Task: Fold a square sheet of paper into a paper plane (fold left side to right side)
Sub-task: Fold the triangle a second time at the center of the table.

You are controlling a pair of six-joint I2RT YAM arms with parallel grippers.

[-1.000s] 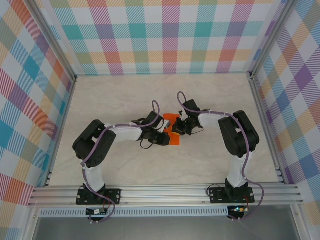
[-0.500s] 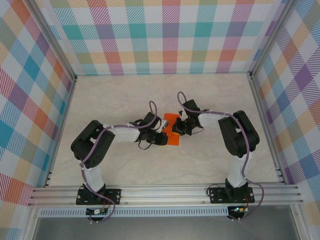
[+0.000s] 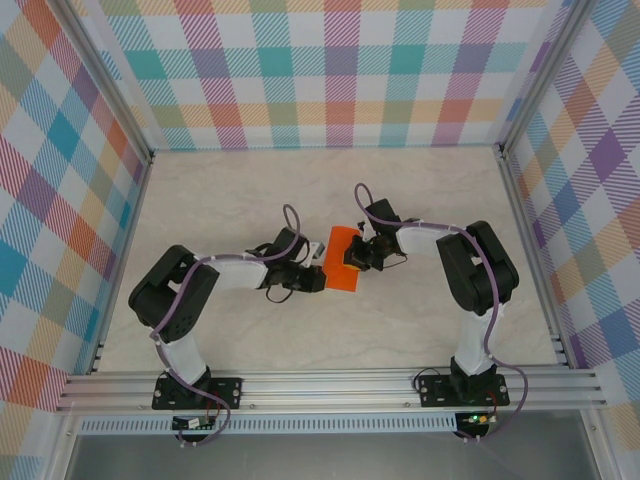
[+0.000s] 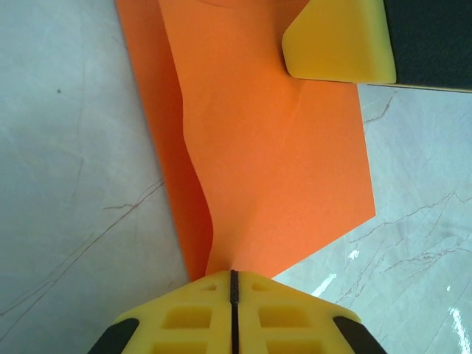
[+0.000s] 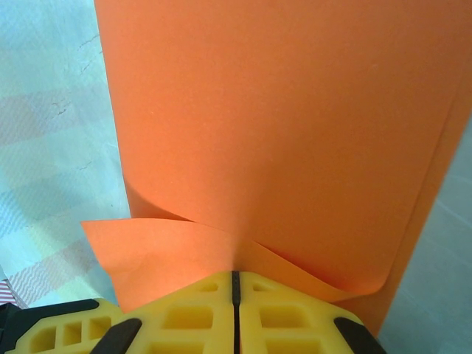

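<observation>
On the left, our left arm (image 3: 225, 272) reaches inward across the bench (image 3: 200, 200). Its jaws are closed and resting on the left edge of the square sheet of paper (image 4: 280, 162). In the left wrist view the yellow pads (image 4: 192, 317) meet with no gap, and the orange sheet runs straight out from under them. We judge the shut fingers are sliding outward over the paper to press the fold flat.

The sheet lies mid-bench between the two arms, doubled over. An upper layer bows loosely above a narrow strip of the lower one, so the crease does not look pressed flat yet.

On the right, the jaws of the right arm (image 3: 455, 255) are shut on the paper, and in the right wrist view a lifted flap curls into them. One of their pads (image 4: 339, 40) shows over the sheet's far edge. We take this as the anchor, steadying the right side so the edges can be lined up.
</observation>
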